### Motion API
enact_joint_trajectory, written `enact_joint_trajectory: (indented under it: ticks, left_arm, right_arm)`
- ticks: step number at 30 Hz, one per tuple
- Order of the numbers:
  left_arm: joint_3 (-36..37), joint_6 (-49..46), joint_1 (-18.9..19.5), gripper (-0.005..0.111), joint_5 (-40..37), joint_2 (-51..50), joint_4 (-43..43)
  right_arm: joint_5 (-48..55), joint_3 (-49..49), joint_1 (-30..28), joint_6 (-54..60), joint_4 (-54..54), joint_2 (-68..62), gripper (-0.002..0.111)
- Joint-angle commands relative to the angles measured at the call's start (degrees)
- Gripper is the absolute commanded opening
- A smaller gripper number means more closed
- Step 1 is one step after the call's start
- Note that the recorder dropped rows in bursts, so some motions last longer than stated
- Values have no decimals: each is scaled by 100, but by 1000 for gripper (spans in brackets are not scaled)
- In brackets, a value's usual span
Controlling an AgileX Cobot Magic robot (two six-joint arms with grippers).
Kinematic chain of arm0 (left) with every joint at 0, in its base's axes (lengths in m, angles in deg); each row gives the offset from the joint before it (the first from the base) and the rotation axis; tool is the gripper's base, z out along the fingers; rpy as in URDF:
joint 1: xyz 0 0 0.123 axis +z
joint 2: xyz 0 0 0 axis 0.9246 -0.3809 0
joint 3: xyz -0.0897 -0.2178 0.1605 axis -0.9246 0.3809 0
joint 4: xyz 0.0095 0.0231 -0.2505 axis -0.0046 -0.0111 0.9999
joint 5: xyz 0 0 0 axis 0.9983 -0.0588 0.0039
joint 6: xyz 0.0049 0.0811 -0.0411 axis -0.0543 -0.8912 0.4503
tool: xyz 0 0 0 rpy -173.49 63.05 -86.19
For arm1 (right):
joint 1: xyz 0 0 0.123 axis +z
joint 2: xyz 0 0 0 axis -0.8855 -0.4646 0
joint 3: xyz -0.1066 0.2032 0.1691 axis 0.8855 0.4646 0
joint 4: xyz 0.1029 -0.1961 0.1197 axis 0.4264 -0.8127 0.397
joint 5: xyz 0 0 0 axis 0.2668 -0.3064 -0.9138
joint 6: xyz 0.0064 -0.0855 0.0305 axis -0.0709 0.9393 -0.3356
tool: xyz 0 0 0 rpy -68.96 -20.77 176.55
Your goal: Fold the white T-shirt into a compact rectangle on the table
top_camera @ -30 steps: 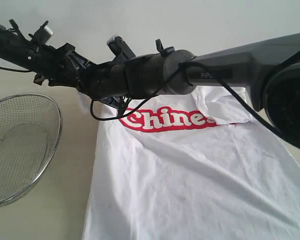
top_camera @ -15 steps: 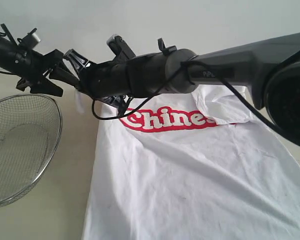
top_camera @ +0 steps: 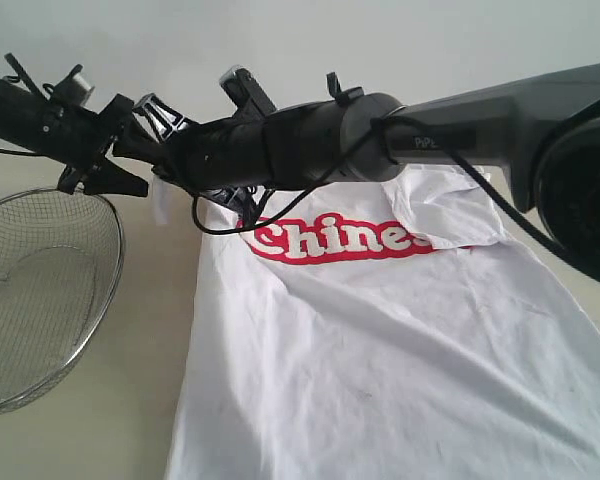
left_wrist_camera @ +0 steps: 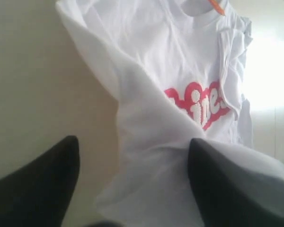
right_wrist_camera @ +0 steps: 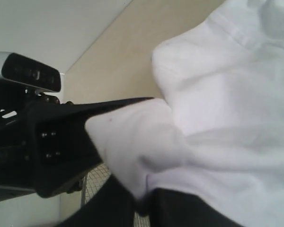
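The white T-shirt (top_camera: 380, 340) lies spread on the table (top_camera: 145, 340), its red lettered band (top_camera: 340, 240) toward the far end. My right arm reaches across to the shirt's far left corner. There my right gripper (top_camera: 162, 168) is shut on a fold of white cloth (right_wrist_camera: 132, 142), and a small flap (top_camera: 163, 205) hangs below it. My left gripper (top_camera: 130, 148) stands open just to the left of it. In the left wrist view its dark fingers (left_wrist_camera: 52, 179) stand wide apart with the shirt (left_wrist_camera: 151, 142) lying loose between them; the orange collar tag (left_wrist_camera: 217, 5) shows.
A round wire-mesh basket (top_camera: 40, 290) sits on the table at the left, close under the left gripper. The right arm's dark body (top_camera: 450, 135) crosses above the shirt's far end. Bare table runs between basket and shirt.
The left gripper opened and drew away to the left from the right gripper, then edged back a little. The right gripper kept its hold.
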Motion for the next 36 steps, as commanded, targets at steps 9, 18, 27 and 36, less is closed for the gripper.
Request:
enact_joint_trajectory:
  ticks: [9,18,27,36]
  left_arm:
    - [-39,-260,121,63,-359,-351,825]
    - [-39,-295,257,63,-359,-351,1242]
    - [-39,245,452,63,-359,-276,143]
    - [-39,539,389,63,-359,-188,-188]
  right_arm:
    - [191,-37,-117,110,-38,115,0]
    - [163,-37,-120,163,-38,115,0]
    - [201,-37,-120,261,-38,115,0]
    - [136,-37,-120,359,-38,115,0]
